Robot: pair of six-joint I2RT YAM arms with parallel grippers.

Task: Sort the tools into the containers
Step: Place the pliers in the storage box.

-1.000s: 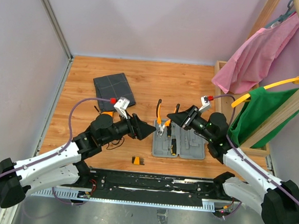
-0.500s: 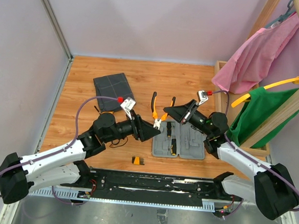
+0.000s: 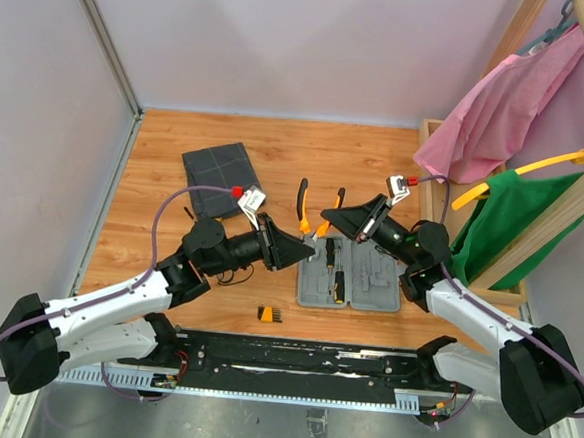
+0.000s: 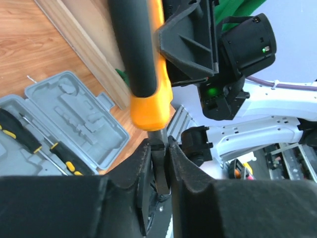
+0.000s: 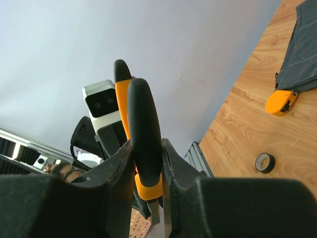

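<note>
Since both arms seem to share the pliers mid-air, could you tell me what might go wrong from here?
The left tool pinches only the narrow metal nose of the pliers; if the right tool lets go of the handle, they may swing or slip out.
The pliers hang near the open grey case; a drop could knock the screwdrivers lying in it.

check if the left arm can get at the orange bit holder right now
Probably not yet: the bit holder lies in the open with nothing over it, but the left hand is closed on the pliers, shared with the right hand.
</note>
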